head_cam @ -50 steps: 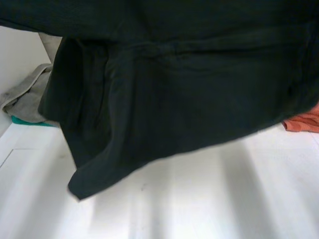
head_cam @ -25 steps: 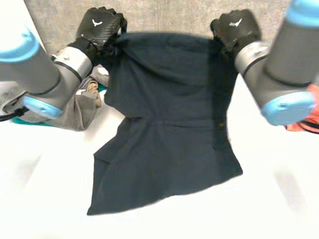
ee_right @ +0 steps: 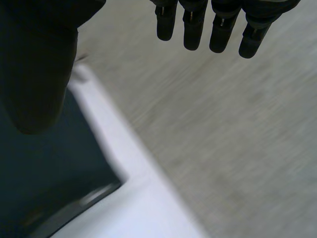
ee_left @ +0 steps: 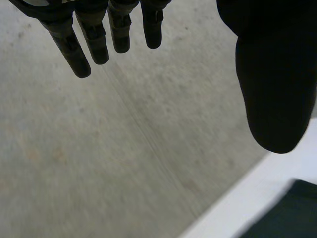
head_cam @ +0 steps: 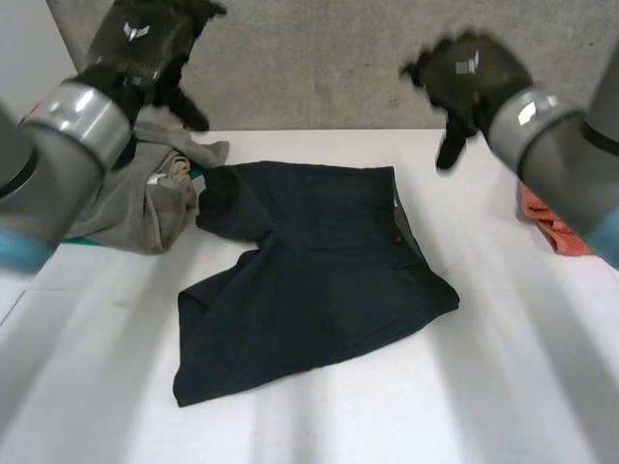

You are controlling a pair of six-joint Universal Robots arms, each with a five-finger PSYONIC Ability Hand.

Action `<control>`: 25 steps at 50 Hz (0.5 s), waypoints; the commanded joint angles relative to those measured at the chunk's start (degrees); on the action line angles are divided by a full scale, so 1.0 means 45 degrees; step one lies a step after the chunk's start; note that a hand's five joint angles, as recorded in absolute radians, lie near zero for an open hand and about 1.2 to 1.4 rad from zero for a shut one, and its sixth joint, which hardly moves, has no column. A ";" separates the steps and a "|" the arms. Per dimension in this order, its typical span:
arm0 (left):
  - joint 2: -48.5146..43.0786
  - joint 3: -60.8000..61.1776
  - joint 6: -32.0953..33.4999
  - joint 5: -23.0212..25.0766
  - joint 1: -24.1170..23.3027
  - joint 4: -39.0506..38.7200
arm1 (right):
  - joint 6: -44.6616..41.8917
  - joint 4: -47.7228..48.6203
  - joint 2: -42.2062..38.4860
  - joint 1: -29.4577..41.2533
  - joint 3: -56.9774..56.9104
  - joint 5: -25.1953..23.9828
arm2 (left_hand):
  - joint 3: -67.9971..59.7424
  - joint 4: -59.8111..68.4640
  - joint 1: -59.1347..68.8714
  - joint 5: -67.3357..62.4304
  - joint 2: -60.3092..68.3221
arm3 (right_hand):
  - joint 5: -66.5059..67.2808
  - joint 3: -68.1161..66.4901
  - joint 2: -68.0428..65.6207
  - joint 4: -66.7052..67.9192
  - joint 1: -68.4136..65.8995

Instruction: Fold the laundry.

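Observation:
A pair of dark navy shorts (head_cam: pixel 309 280) lies loosely spread on the white table (head_cam: pixel 503 387), waistband toward the right, one leg reaching the near left. My left hand (head_cam: pixel 145 43) hovers high above the table's far left, fingers straight and spread, holding nothing. My right hand (head_cam: pixel 466 72) hovers high at the far right, also spread and empty. In the left wrist view my fingers (ee_left: pixel 94 34) hang straight before the grey wall, with a corner of the shorts (ee_left: pixel 290 213) beyond them. The right wrist view shows straight fingers (ee_right: pixel 218 25) and the shorts (ee_right: pixel 44 183) under the thumb.
A heap of grey and beige clothes (head_cam: pixel 145 198) over something teal sits at the table's far left, touching the shorts. An orange garment (head_cam: pixel 551 222) lies at the right edge. A grey concrete wall (head_cam: pixel 329 58) stands behind the table.
Both hands held the shorts up by one side edge, lowered them onto the table, then let go and opened. The shorts now lie on the table and the hands have risen clear.

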State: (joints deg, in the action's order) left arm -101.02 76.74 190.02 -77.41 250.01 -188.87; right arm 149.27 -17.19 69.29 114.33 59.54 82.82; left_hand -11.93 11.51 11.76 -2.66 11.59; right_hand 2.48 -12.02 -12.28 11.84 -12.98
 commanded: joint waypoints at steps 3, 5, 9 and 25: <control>0.3504 0.7648 0.0310 0.0190 -0.0633 0.1326 | -0.0748 -0.0771 0.1126 -0.0953 0.5047 -0.1624 | -0.2268 0.2361 0.2306 -0.2107 0.2343 | 0.1113 -0.1214 -0.1156 0.1254 -0.1000; 0.3485 0.8605 0.0836 0.0131 -0.0888 0.1444 | -0.1099 0.0027 0.1126 -0.1499 0.6373 -0.2424 | -0.2162 0.2254 0.2199 -0.2001 0.2237 | 0.1410 -0.1511 -0.1453 0.1552 -0.1298; 0.3038 1.0073 0.1795 -0.0141 -0.0948 0.1445 | -0.1315 0.2308 0.1049 -0.2105 0.8170 -0.3382 | -0.0374 0.0466 0.0411 -0.0212 0.0449 | 0.1970 -0.2072 -0.2014 0.2112 -0.1858; 0.0770 1.0584 0.1992 -0.1802 -0.0831 -0.1444 | -0.1471 0.6729 -0.1843 -0.2009 0.8761 -0.3423 | -0.2829 0.2922 0.2867 -0.2668 0.2905 | 1.5005 -1.5106 -1.5048 1.5147 -1.4892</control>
State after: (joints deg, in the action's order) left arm -96.27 124.79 198.94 -84.01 246.01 -189.35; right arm 142.98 11.70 63.45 105.18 100.45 66.88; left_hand -13.77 13.19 13.81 -3.08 13.63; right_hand 36.73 -47.96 -48.40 47.94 -47.46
